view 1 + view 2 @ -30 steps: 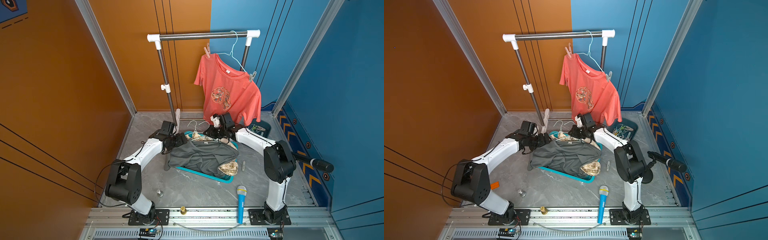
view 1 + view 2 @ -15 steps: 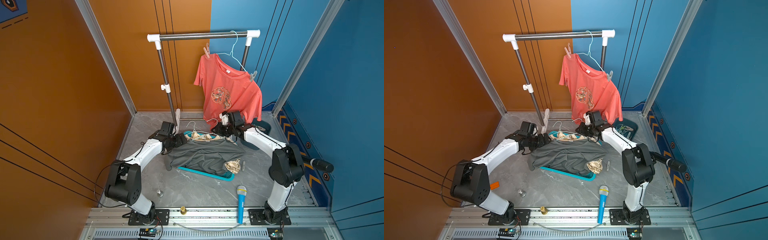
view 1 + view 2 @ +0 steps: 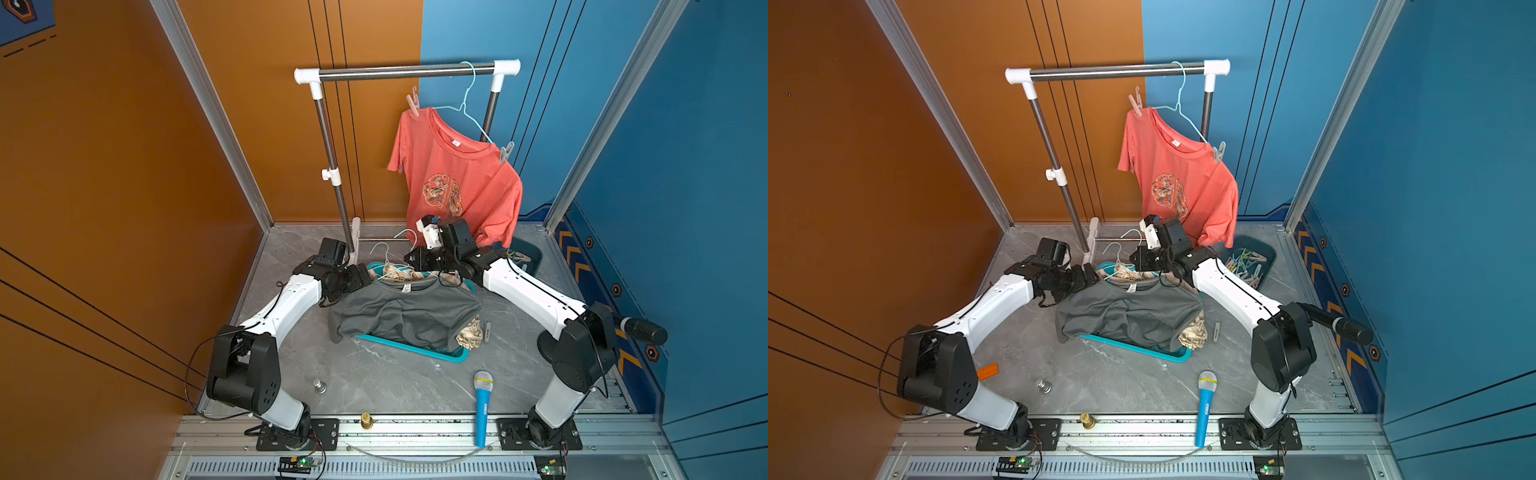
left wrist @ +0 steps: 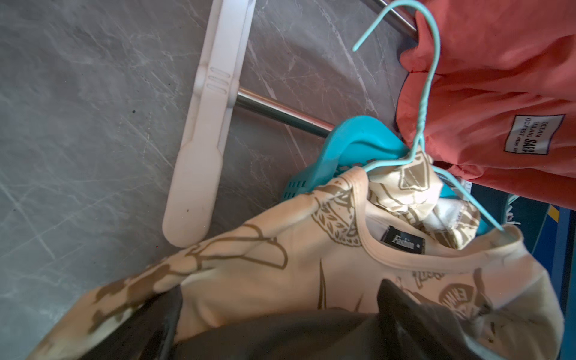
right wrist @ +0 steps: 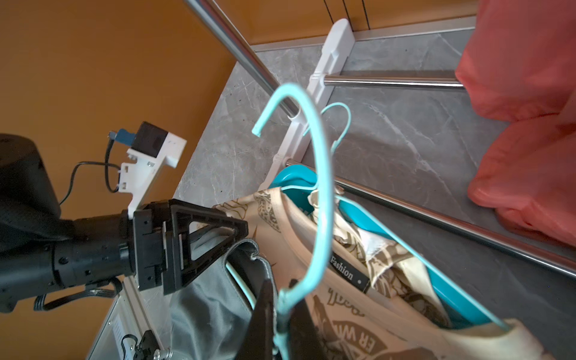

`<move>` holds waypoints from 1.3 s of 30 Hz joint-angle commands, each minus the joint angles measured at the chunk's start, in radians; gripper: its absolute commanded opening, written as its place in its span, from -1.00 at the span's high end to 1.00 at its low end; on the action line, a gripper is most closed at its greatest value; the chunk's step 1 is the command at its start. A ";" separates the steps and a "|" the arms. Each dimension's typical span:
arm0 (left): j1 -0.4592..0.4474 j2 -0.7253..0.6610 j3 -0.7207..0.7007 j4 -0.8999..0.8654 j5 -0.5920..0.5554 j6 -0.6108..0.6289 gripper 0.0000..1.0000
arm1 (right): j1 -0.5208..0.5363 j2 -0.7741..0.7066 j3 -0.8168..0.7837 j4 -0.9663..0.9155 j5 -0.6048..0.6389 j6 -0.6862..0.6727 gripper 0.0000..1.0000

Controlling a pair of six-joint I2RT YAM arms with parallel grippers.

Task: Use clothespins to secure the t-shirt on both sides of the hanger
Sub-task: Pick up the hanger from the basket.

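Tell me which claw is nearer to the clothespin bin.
Right. The right claw, holding the light blue hanger, is toward the bin from the grey shirt collar; the left claw is on the opposite side, farther.

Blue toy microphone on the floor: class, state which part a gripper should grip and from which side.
Grip the microphone mid-handle, from straight above, jaws across its width. It lies flat, and the handle is straight and slimmer than the rounded head, so it probably seats best there.

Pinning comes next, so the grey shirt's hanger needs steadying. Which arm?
Right, probably: the right hand is shut on the hanger's neck. The left hand is open beside the grey t-shirt, holding nothing.
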 commanded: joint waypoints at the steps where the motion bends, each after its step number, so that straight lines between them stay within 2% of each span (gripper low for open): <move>1: 0.003 -0.065 0.062 -0.067 -0.027 0.024 -0.95 | 0.006 -0.050 0.032 -0.057 0.078 -0.095 0.86; 7: 0.007 -0.167 0.119 -0.091 -0.064 0.048 -0.95 | 0.026 -0.122 0.029 -0.051 0.059 -0.139 0.86; 12: 0.008 -0.261 0.147 -0.107 -0.094 0.071 -0.95 | 0.035 -0.176 0.004 0.006 -0.016 -0.141 0.86; 17: -0.004 -0.331 0.176 -0.118 -0.058 0.090 -0.95 | 0.042 -0.239 -0.041 0.107 -0.093 -0.145 0.85; 20: -0.058 -0.357 0.208 -0.117 -0.028 0.116 -1.00 | 0.044 -0.265 -0.076 0.183 -0.149 -0.145 0.85; 22: -0.126 -0.363 0.234 -0.116 -0.031 0.152 -0.90 | 0.044 -0.269 -0.092 0.209 -0.177 -0.142 0.85; 25: -0.234 -0.354 0.280 -0.115 -0.042 0.206 -0.55 | 0.042 -0.259 -0.103 0.239 -0.233 -0.136 0.86; 27: -0.274 -0.340 0.302 -0.103 -0.024 0.219 -0.40 | 0.043 -0.249 -0.108 0.258 -0.278 -0.129 0.87; 33: -0.299 -0.297 0.326 -0.022 0.078 0.177 -0.35 | 0.044 -0.233 -0.114 0.275 -0.332 -0.116 0.90; 36: -0.306 -0.279 0.328 0.022 0.115 0.159 -0.06 | 0.044 -0.227 -0.115 0.277 -0.357 -0.111 0.91; 39: -0.320 -0.252 0.349 0.029 0.121 0.158 0.02 | 0.043 -0.219 -0.112 0.277 -0.376 -0.108 0.92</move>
